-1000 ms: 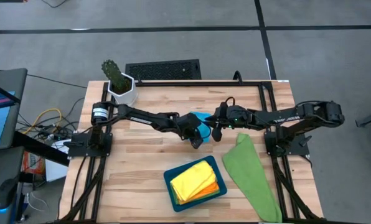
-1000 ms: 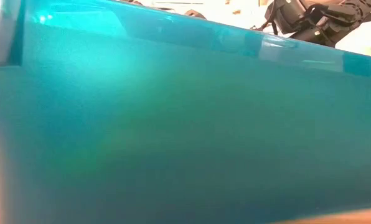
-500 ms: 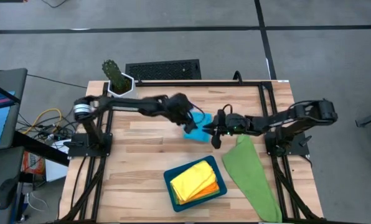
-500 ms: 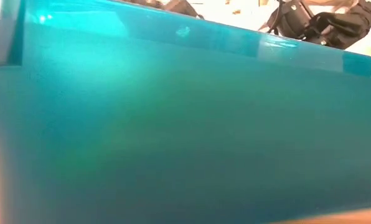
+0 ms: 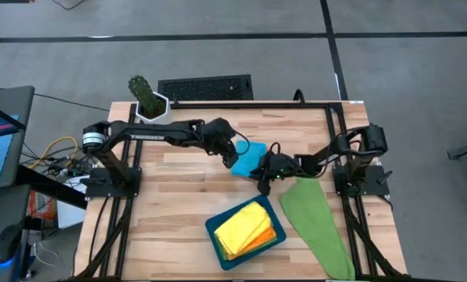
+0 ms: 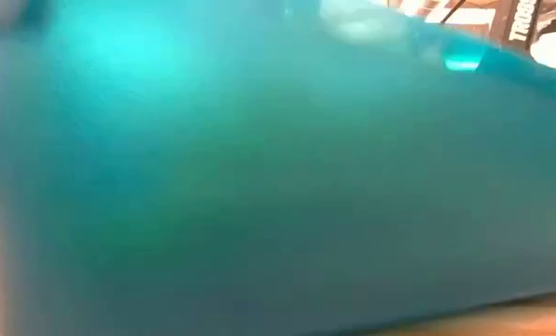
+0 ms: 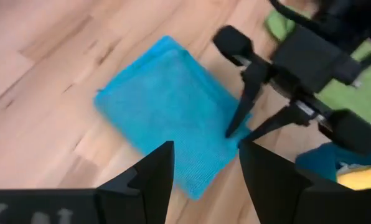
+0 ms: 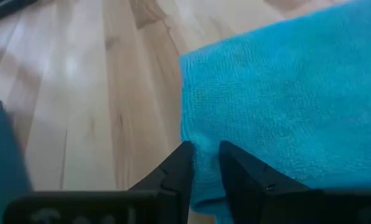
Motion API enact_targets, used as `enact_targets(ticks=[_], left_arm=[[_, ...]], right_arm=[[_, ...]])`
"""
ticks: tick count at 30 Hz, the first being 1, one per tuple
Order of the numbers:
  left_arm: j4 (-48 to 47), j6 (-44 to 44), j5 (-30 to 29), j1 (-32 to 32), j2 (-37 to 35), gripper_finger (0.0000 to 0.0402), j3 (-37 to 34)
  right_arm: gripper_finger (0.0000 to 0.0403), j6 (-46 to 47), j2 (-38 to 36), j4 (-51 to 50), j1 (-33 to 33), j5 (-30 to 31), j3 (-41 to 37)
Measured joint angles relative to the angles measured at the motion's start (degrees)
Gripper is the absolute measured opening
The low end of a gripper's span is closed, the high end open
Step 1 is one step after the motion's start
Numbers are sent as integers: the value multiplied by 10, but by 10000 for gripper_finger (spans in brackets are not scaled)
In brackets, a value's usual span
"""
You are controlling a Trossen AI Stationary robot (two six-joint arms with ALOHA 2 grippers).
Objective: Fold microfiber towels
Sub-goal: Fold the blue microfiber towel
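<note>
So the whole thing hinges on the blue towel (image 5: 249, 157), folded into a compact rectangle and lying flat on the surface (image 5: 186, 196) near the middle, between the two arms. The right pincer (image 5: 265, 174) is right at the towel's near edge, fingers close together and straddling the hem in the right wrist view (looks like a pinch on that edge, though I can't be fully sure it's actually holding cloth). The left pincer (image 5: 232, 149) sits just above the towel's opposite side with its fingers spread and nothing between them, so it's let go. In the left wrist view the towel's long axis runs diagonally away from the left pincer toward the right one, so the right arm is the one positioned on the edge and probably the one to lift or drag it next. The teal tray (image 5: 215, 229) with the folded yellow towel (image 5: 241, 225) on an orange towel (image 5: 266, 236) is toward the front, and a green towel (image 5: 316, 219) lies spread out just beside it on the right, waiting its turn.
</note>
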Motion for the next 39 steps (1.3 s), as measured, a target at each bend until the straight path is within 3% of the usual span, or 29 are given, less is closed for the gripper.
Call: enact_targets(ticks=[5,10,21,26,29,34,39], left_arm=[[4,14,2,-10,30,173,1],[3,20,16,-11,38,173,0],[62,58,17,-17,59,173,-1],[153,33,84,-25,101,173,-11],[173,20,95,-34,131,173,-12],[193,20,91,-48,171,173,-10],[178,18,81,-48,189,173,-14]], right_arm=[[107,-2,-25,-28,-8,-12,-2],[107,-29,-92,-108,-27,5,-5],[107,-112,-234,-178,-51,-3,-3],[107,-145,-195,-193,-73,-74,-4],[107,-154,-145,-181,-76,-78,-9],[107,-140,-76,-169,-99,-87,-10],[107,-124,-86,-178,-114,-109,-10]])
